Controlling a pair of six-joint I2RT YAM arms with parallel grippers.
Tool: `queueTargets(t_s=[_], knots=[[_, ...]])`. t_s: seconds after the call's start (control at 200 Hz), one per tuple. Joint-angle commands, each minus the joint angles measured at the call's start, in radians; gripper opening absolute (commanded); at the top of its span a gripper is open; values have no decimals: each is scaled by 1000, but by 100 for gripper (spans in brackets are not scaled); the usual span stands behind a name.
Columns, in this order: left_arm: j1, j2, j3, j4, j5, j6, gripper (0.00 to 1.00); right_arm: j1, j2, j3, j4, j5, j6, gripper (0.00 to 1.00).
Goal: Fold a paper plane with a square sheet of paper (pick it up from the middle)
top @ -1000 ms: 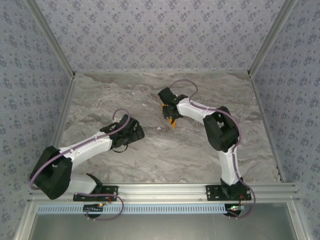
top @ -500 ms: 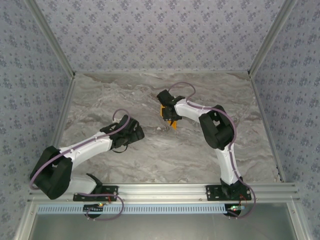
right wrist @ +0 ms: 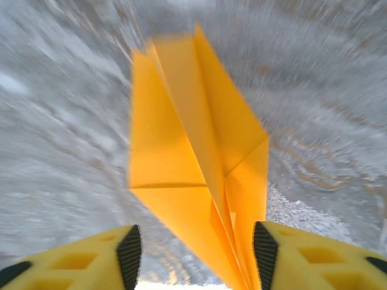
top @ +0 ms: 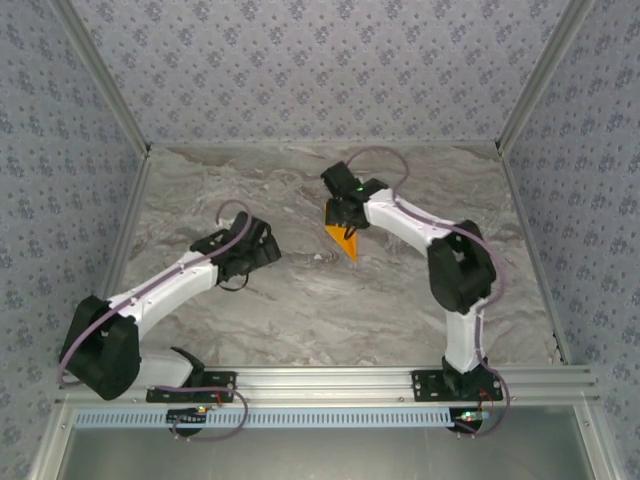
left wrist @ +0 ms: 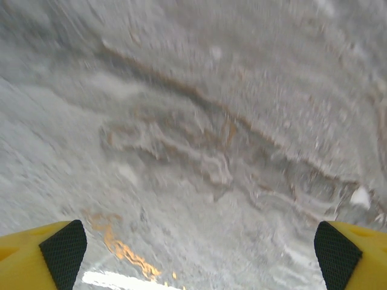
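Our right gripper (right wrist: 197, 252) straddling the paper plane (right wrist: 193, 157)
Jaws spread, its length running between them (left gripper (left wrist: 199, 244), also spread, lies farther).

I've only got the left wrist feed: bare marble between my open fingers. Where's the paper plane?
Observer: To the right of your left gripper, at the right gripper: the orange paper plane.
Operator: Is the right one clamping it?
Observer: No; the right wrist view shows its fingers spread wide, the plane's narrow end between them.
Operator: How far folded?
Observer: A kite-like dart with a centre crease and folded-in flaps.
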Motion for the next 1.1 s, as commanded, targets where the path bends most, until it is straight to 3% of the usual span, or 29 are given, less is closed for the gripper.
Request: queueTargets(t_s=[0.0,0.15,0.24,0.4,0.505,0.65,0.769,0.939,1.099], knots=[[65,-53,74,-77,-80,87,99,-38,-164,-39,-6,36,34,65],[168,-101,85,-65,-129,206,99,-97,-367,-204,77,170,-24,80],[245,-142,38,-2,-144,277,99,-150,-502,-337,143,285,-81,98],[351,-230,-136,228,-180,404,99,-305,-711,-609,312,285,-220,100],[406,-260,-234,361,-213,464,99,-396,-785,-742,377,367,-240,100],[432,-251,-392,657,-221,598,99,-487,-784,-907,559,412,-286,100],[454,-208,-412,738,-219,672,99,-513,-746,-1072,852,392,-377,100],[500,-84,-480,977,-84,741,99,-533,-652,-1135,1047,349,-438,100],[514,5,-510,1180,78,813,99,-546,-558,-1156,1208,217,-529,100]])
